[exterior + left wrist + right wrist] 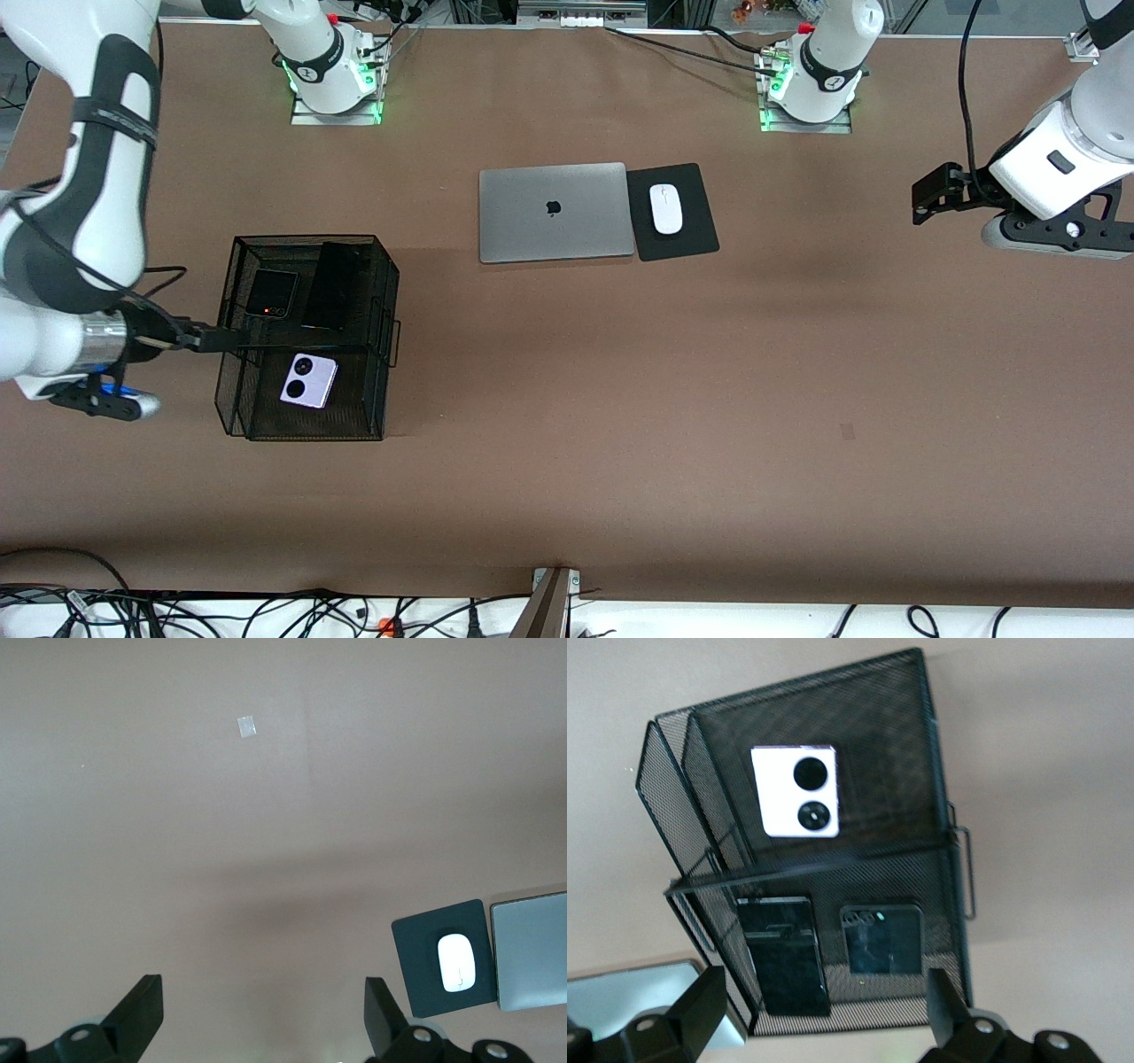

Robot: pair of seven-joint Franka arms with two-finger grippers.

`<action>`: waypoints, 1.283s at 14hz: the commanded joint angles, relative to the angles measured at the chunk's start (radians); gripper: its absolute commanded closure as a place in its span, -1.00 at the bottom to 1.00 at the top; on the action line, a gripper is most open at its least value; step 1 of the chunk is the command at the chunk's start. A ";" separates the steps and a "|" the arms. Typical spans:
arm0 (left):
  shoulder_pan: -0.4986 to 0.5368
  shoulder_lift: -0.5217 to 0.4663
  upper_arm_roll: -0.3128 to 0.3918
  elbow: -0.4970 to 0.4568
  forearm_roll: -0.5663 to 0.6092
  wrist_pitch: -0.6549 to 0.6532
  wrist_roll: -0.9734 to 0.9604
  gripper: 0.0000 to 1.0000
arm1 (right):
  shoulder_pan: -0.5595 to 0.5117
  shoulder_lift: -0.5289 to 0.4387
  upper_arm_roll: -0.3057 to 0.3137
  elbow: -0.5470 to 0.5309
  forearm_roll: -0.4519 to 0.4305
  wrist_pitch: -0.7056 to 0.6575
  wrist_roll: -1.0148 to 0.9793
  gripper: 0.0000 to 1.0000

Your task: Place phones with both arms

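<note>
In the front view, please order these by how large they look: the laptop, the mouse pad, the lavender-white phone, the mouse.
1. Laptop
2. Mouse pad
3. Lavender-white phone
4. Mouse

The last two look close; the phone seems slightly larger.

Brown table [620,399], tangled cables [221,616] along its near edge, even light
</note>
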 commanded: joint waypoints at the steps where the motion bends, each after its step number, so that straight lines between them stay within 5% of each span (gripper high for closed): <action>1: 0.005 -0.010 -0.002 0.004 -0.006 -0.012 -0.005 -1.00 | -0.071 0.011 0.024 0.077 0.054 -0.072 -0.002 -0.99; 9: 0.006 -0.011 0.000 0.007 -0.005 -0.016 -0.005 -1.00 | -0.098 -0.048 0.030 0.081 0.029 -0.079 -0.058 -1.00; 11: 0.006 -0.011 0.000 0.007 -0.006 -0.016 -0.005 -1.00 | -0.142 -0.059 0.111 0.081 -0.039 -0.068 -0.056 -1.00; 14: 0.008 -0.011 0.003 0.011 -0.005 -0.015 -0.005 -1.00 | -0.303 -0.136 0.412 0.076 -0.250 -0.017 -0.052 -1.00; 15: 0.008 -0.010 0.004 0.016 -0.005 -0.013 -0.005 -1.00 | -0.311 -0.151 0.462 0.070 -0.310 0.003 -0.050 -1.00; 18: 0.010 -0.011 0.009 0.022 -0.005 -0.016 -0.005 -1.00 | -0.301 -0.258 0.463 -0.069 -0.335 0.097 -0.047 -1.00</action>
